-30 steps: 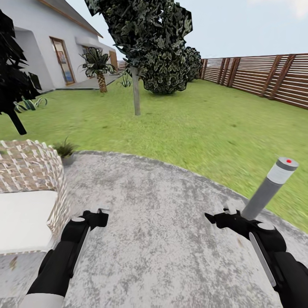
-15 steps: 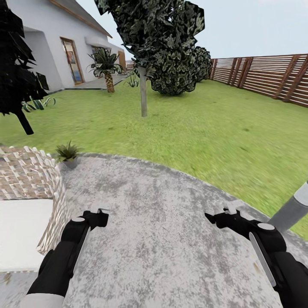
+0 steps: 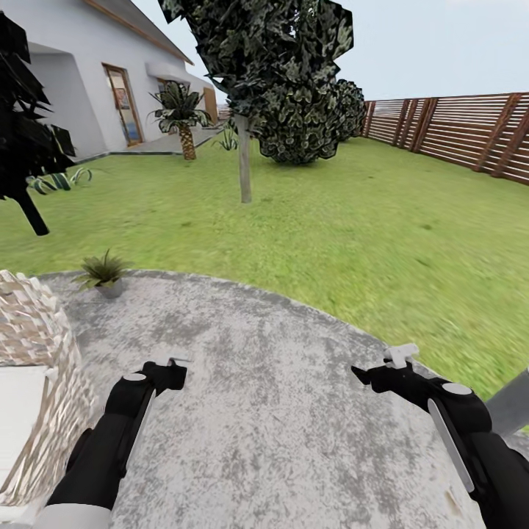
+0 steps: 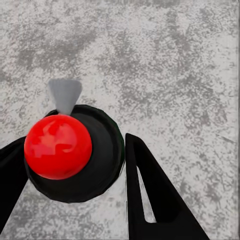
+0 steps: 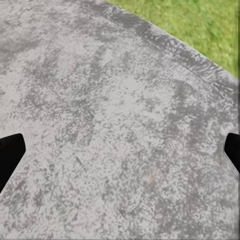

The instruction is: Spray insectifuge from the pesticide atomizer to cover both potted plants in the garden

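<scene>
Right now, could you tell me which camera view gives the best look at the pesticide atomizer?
The left wrist view: the pesticide atomizer sits between the left gripper's jaws, seen from above with its red top and grey trigger. The head view shows just its pale trigger tip at that gripper. The right wrist view looks at patio.

Patio [image 3: 279, 382]: mottled grey, pale and dark blotches. Lawn [image 3: 353, 220]: bright green, faintly patchy. Potted plant [image 3: 103, 270]: green pointed leaves, grey pot. Fence [image 3: 470, 128]: brown horizontal slats, darker posts. House wall [image 3: 70, 88]: pale grey-white. Woven seat [image 3: 33, 367]: tan-and-cream weave, white cushion. Tree foliage [image 3: 272, 59]: dark green-black, speckled. Pesticide atomizer [image 4: 62, 150]: glossy red top over black body, pale grey trigger. Both arms black.
</scene>
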